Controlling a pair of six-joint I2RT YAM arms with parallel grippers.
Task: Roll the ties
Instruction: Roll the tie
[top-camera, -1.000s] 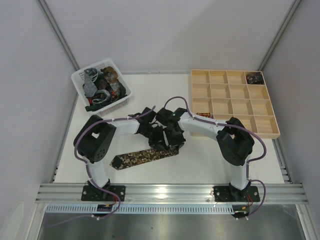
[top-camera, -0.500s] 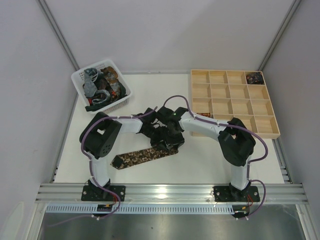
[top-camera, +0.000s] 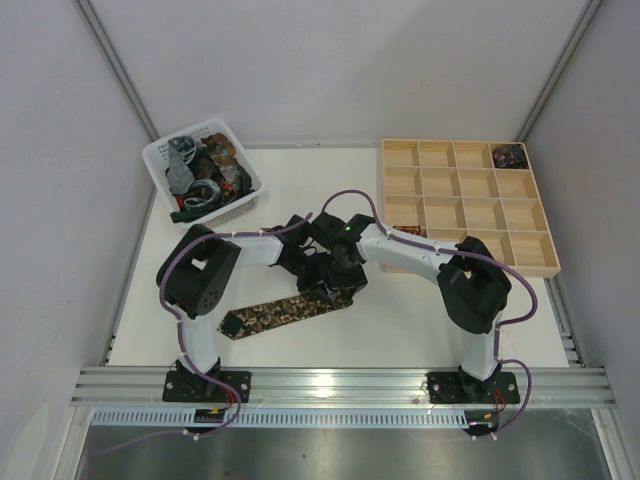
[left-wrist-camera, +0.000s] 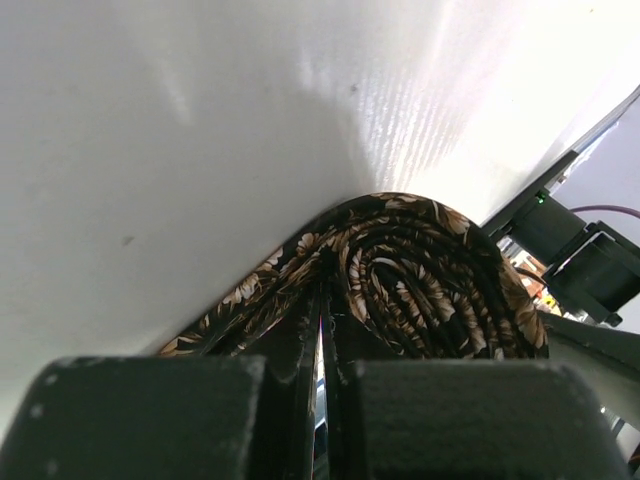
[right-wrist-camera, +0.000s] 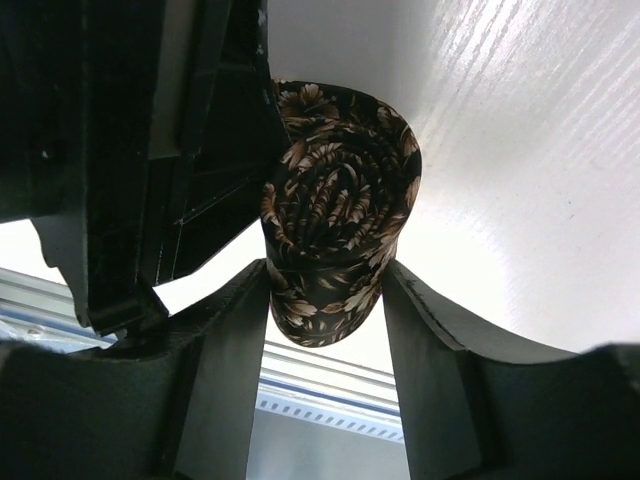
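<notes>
Clearly the step in hand is winding up the dark brown fabric necktie with a small tan floral print (top-camera: 268, 315), which lies near the middle of the white counter (top-camera: 420, 310). One end is already a tight coil (right-wrist-camera: 338, 215) where the two arms meet. The flat, pointed remainder runs from it toward the left arm's base.

The right gripper (right-wrist-camera: 326, 285) has its jaws set on either side of the coil, touching both flanks, so it holds the roll. The left gripper (left-wrist-camera: 320, 335) has its jaws drawn almost together, with only a sliver of light between them, right up against the coil. Whether any cloth is pinched in that slit I cannot tell.

To do this well, I judge, the hold on the coil should be firm enough that the layers do not spring apart, yet light enough not to crush it. The free length should feed in straight so the edges stack flush, with some tension on the flat part as each turn goes on.

Only the overhead view shows how much flat length remains. It also takes in the white plastic basket (top-camera: 181, 136) of other ties (top-camera: 205, 170) at back left and the light wooden compartment tray (top-camera: 384, 200) at right, but the arms there hide the coil almost wholly. The right wrist view shows the spiral end-on and both contacts. The left wrist view shows where the strip leaves the coil.
</notes>
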